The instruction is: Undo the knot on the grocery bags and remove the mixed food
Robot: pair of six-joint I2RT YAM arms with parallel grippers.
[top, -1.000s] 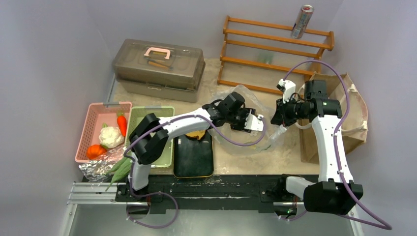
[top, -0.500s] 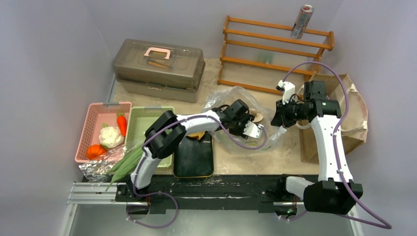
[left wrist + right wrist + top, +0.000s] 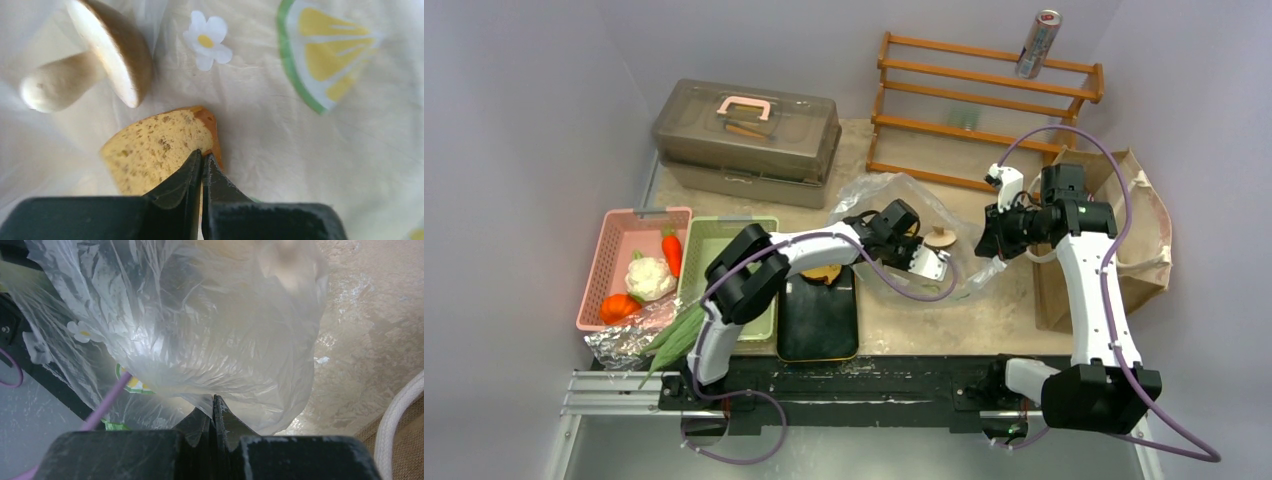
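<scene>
L jaws clenched at toast slice, grip unclear, may slip on lift; R jaws pinching plastic bag

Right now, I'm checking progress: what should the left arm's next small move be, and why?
Probably draw the left gripper back out of the crinkly transparent plastic bag: its jaws are shut at the edge of the brown toast slice, and the right gripper pinches the bag.
</scene>
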